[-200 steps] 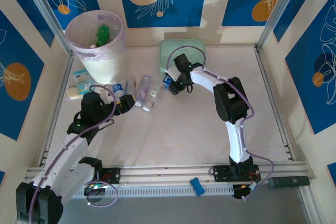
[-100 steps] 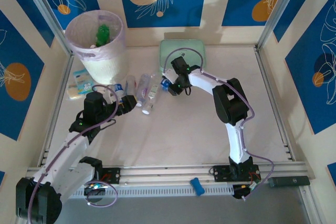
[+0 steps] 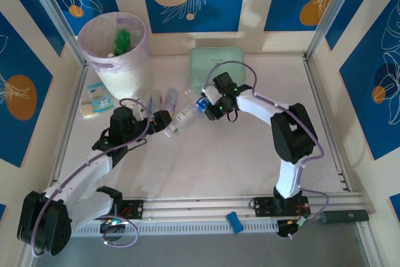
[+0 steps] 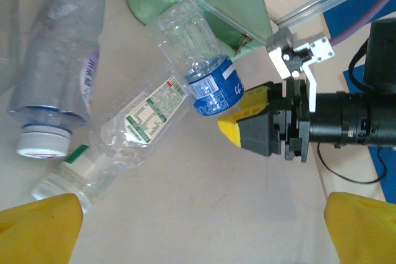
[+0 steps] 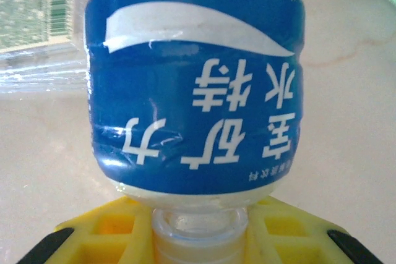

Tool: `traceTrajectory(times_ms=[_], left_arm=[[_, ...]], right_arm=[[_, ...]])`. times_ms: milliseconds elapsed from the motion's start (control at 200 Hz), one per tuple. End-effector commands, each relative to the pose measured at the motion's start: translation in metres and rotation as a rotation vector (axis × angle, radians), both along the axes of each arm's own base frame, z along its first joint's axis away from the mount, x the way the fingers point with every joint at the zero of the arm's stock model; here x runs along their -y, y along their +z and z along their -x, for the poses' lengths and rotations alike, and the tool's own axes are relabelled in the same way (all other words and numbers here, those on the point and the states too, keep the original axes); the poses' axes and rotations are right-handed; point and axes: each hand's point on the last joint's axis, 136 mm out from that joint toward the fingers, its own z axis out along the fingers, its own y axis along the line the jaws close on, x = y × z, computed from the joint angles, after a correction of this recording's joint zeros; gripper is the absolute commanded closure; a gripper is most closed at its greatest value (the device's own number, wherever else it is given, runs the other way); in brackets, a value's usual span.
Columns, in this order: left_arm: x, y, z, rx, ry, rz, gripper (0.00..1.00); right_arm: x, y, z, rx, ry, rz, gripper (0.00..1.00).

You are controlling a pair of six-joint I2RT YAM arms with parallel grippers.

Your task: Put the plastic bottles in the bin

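Bottle (image 4: 213, 91): blue-labelled, clamped by its neck in the right tool (image 4: 242, 113); near the mint case (image 3: 215, 67)
Left tool (image 3: 161, 120): jaws wide apart, holding nothing; low over loose bottles (image 4: 55, 85) lying on the bench (image 3: 237, 154)
Bin (image 3: 128, 76): far-left corner, well apart from the held bottle
Step in hand: lift clear; neck grip is narrow, so the body may swing; bring the bottle to the open left tool, then hand it over

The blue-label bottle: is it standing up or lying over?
Tipped on its side: the blue-label bottle points neck-first into the right tool, which is shut on its neck.
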Motion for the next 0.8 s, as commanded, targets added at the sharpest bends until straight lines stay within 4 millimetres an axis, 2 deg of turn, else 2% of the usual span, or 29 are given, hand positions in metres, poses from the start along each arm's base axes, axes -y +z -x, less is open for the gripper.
traceTrajectory(times_ms=[0, 170, 305, 545, 795], left_arm=[[0.013, 0.024, -0.013, 0.068, 0.014, 0.041, 0.00], [0.035, 0.027, -0.021, 0.077, -0.002, 0.050, 0.00], [0.056, 0.028, -0.025, 0.071, -0.036, 0.087, 0.00], [0.090, 0.039, -0.033, 0.090, -0.085, 0.135, 0.00], [0.102, 0.047, -0.045, 0.117, -0.094, 0.140, 0.00]], right_arm=[[-0.003, 0.017, 0.011, -0.052, -0.108, -0.118, 0.77], [0.011, 0.018, 0.016, -0.061, -0.243, -0.114, 0.77], [0.006, 0.028, 0.021, -0.038, -0.257, -0.169, 0.77], [-0.020, 0.061, 0.044, -0.055, -0.219, -0.319, 0.77], [-0.047, 0.092, 0.078, -0.074, -0.146, -0.451, 0.78]])
